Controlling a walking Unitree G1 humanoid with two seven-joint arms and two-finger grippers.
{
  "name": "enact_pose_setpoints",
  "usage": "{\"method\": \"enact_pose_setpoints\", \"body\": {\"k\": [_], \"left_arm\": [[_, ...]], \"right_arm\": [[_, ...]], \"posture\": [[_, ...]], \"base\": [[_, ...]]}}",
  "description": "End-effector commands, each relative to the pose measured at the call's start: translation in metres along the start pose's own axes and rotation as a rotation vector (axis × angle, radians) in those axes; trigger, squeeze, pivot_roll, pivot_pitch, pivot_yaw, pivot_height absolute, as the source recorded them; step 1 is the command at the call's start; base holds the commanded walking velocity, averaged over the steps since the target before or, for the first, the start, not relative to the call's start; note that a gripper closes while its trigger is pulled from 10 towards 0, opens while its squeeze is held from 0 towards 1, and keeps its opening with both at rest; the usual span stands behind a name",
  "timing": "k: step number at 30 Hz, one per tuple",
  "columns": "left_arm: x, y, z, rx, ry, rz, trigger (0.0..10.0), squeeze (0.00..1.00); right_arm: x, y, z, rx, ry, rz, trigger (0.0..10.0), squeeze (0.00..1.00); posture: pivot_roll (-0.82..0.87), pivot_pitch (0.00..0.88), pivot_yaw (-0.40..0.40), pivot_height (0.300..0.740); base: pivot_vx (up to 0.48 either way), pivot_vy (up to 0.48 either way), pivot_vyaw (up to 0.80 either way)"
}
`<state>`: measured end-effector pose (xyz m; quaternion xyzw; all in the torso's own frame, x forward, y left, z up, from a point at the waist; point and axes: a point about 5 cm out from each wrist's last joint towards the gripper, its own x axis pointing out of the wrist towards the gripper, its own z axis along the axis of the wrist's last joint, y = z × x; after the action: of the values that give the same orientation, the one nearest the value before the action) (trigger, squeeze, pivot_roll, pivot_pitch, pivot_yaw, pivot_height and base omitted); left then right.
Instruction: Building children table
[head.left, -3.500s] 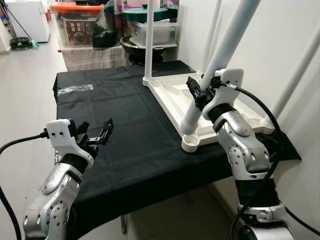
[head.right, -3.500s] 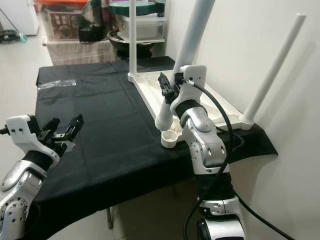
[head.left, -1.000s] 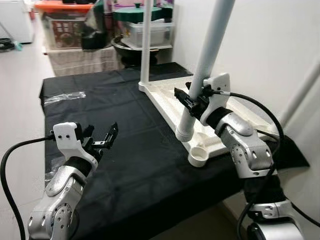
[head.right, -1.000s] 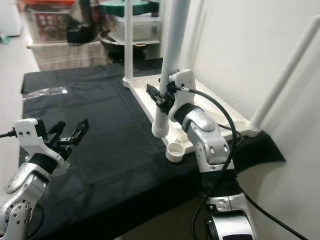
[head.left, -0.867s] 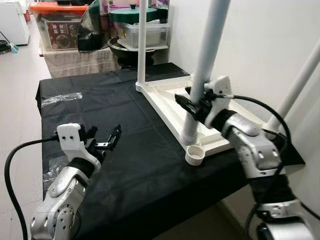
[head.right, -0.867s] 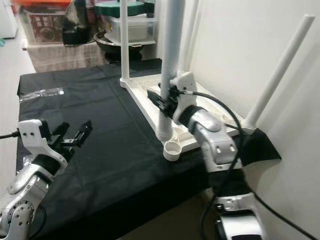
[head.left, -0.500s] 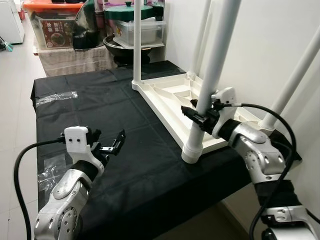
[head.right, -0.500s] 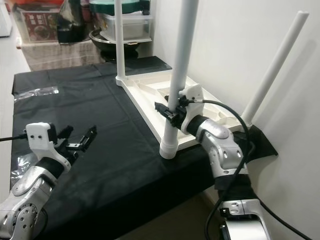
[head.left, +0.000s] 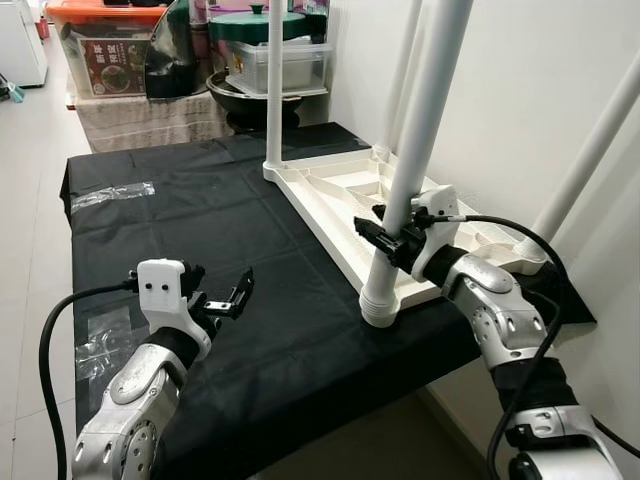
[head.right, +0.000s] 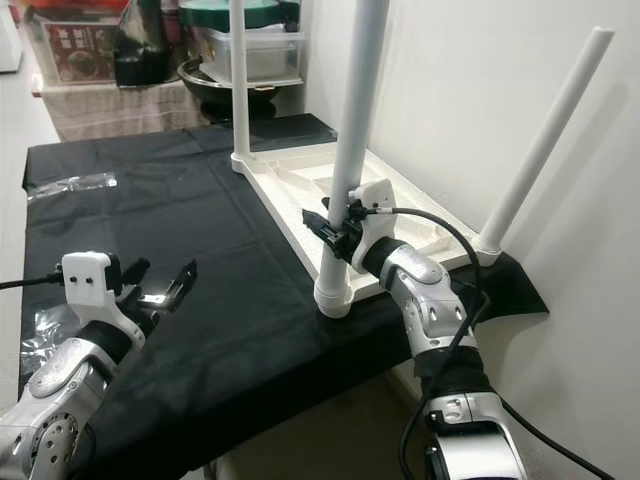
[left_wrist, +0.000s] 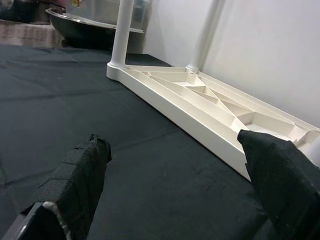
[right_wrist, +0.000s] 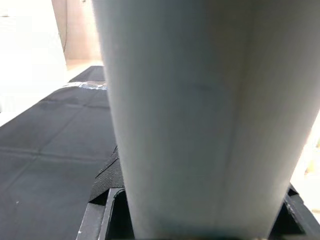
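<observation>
A white children's table top (head.left: 340, 195) lies upside down on the black-clothed table (head.left: 200, 230). Three white legs stand up from its corners. A fourth white leg (head.left: 425, 110) stands almost upright in the near corner socket (head.left: 380, 307). My right gripper (head.left: 388, 236) is shut on this leg a little above the socket, and the leg (right_wrist: 185, 100) is seen close between its fingers in the right wrist view. My left gripper (head.left: 226, 299) hovers open over the cloth at the near left, holding nothing. Between its fingertips (left_wrist: 80, 175), the table top (left_wrist: 210, 100) lies ahead.
A clear plastic bag (head.left: 112, 194) lies on the cloth at the far left, and another plastic wrap (head.left: 100, 345) near my left arm. Storage boxes and a pot (head.left: 270, 60) stand behind the table. A white wall runs along the right side.
The leg in my right gripper has gone from tilted above the corner socket to standing in it, nearly upright. My right gripper has moved down with the leg. The camera has shifted.
</observation>
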<state>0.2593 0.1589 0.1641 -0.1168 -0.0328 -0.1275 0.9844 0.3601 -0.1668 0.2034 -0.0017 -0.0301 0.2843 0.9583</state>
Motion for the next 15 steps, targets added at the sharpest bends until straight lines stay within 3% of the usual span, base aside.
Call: {"method": "enact_pose_setpoints", "body": {"k": [1, 6, 15], "left_arm": [[-0.001, -0.001, -0.003, 0.018, 0.016, -0.005, 10.0, 0.0], [-0.001, -0.002, -0.004, 0.018, 0.016, -0.015, 10.0, 0.0], [0.002, -0.004, -0.005, 0.029, 0.036, -0.026, 10.0, 0.0]], "right_arm": [[-0.004, -0.01, -0.003, 0.025, 0.006, -0.05, 10.0, 0.0], [-0.004, -0.013, 0.008, 0.049, -0.044, -0.08, 10.0, 0.0], [0.009, 0.006, 0.031, 0.097, -0.171, -0.086, 10.0, 0.0]], "posture": [[0.04, 0.0, -0.081, 0.74], [0.04, 0.0, -0.076, 0.74], [0.04, 0.0, -0.075, 0.74]], "base": [[0.0, 0.0, 0.0], [0.0, -0.201, 0.0], [0.0, -0.461, 0.0]]}}
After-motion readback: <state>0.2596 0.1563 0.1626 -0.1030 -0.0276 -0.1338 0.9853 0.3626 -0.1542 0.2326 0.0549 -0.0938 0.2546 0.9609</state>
